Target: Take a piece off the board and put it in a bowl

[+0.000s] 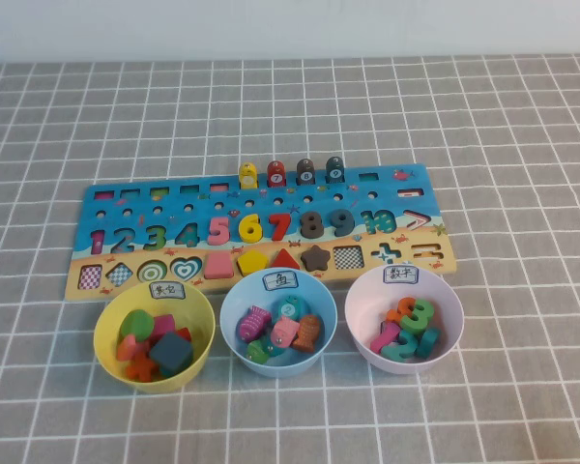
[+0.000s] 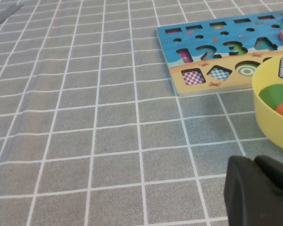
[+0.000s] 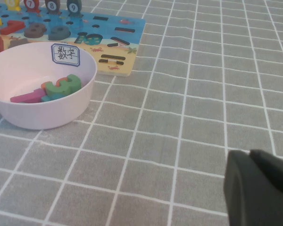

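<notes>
The coral-pink numeral 5 (image 1: 218,230) sits in its slot on the long blue board (image 1: 387,193), between the 4 and the yellow 6. The pale pink-lilac bowl (image 1: 362,290) stands in front of the board's right end and holds several numerals; it also shows in the right wrist view (image 3: 19,70) with its white label. My left gripper (image 2: 254,159) is shut and empty, low over the cloth beyond the board's left end. My right gripper (image 3: 250,153) is shut and empty, over the cloth to the right of the pink bowl. Neither gripper shows in the high view.
A yellow bowl (image 1: 106,319) of shape blocks and a light blue bowl (image 1: 234,307) of fish pieces stand in front of the board. Several fish pegs (image 1: 291,172) stand upright along the board's far edge. A grey checked cloth (image 1: 522,145) covers the table.
</notes>
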